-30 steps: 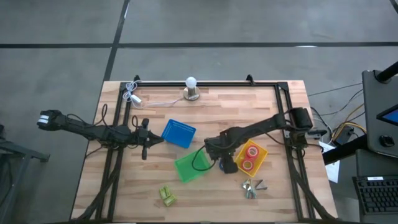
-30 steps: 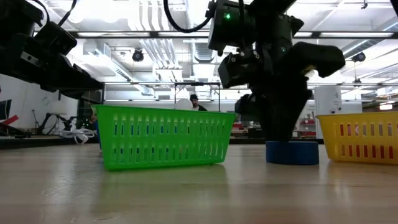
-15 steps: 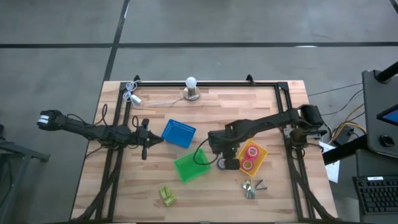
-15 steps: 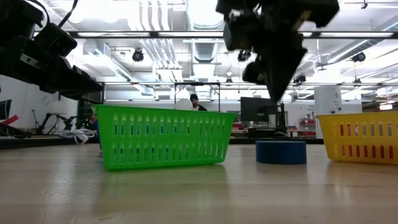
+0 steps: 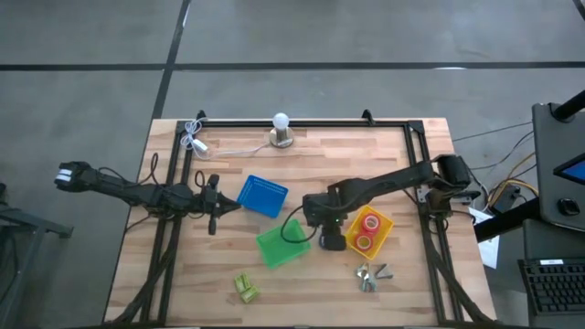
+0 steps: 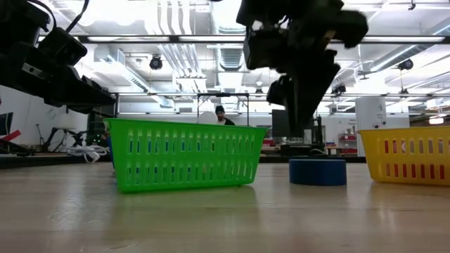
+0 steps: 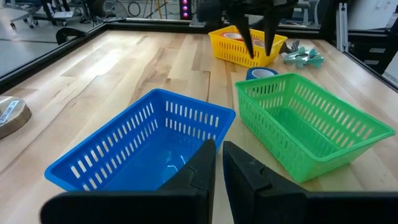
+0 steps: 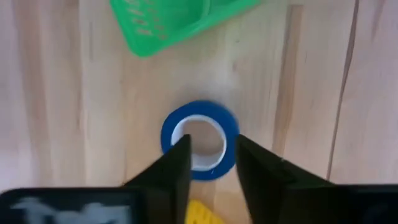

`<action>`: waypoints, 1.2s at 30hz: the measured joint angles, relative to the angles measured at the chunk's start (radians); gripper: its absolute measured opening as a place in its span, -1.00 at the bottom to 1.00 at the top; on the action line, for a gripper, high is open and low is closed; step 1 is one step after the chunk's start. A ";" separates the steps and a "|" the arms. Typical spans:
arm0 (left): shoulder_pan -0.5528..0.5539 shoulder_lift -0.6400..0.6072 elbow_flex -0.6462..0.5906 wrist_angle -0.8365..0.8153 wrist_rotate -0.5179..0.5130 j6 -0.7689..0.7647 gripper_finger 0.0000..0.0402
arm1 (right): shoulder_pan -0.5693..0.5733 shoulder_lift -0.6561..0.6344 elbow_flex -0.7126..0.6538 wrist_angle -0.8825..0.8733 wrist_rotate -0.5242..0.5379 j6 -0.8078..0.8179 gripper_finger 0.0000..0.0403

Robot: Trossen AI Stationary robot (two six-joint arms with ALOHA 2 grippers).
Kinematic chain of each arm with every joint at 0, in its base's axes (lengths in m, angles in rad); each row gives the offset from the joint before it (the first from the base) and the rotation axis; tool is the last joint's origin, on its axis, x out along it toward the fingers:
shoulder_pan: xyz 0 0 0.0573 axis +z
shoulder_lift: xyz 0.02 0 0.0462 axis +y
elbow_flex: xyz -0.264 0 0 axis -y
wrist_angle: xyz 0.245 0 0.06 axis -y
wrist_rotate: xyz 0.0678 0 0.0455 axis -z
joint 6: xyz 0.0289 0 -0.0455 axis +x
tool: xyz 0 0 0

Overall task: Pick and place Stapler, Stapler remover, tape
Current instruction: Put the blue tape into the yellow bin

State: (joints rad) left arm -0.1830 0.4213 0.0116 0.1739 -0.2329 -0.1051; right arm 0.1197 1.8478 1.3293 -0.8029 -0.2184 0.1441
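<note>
The blue tape roll lies flat on the wood between the green bin and the yellow bin. My right gripper hangs open just above it, pointing down, a finger on either side of the ring, clear of it in the low view. The arm hides the roll in the high view. Red tape rolls lie in the yellow bin. A yellow-green stapler and metal staple removers rest on the table near its near edge. My left gripper waits shut by the blue bin.
A lamp with a white bulb and its coiled cord stand at the table's far edge. A black frame runs round the table. Bare wood lies left of the stapler and between the bins and the lamp.
My right gripper, down on the blue tape roll a second ago, has risen clear of it and now hovers above. The roll stays flat on the table, shifted slightly toward the green bin.
</note>
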 joint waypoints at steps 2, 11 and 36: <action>0.000 0.000 0.000 -0.001 0.000 0.000 -0.83 | 0.001 0.016 -0.003 0.007 0.016 -0.010 -0.19; 0.000 0.000 0.000 -0.006 0.000 0.000 -0.83 | 0.002 0.100 -0.015 0.006 0.039 -0.079 0.15; 0.000 0.000 0.000 -0.014 0.000 0.000 -0.83 | -0.027 -0.069 -0.018 -0.201 0.034 -0.087 -0.83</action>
State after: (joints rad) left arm -0.1830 0.4216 0.0116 0.1600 -0.2329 -0.1051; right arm 0.0925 1.7791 1.3112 -1.0036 -0.1846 0.0576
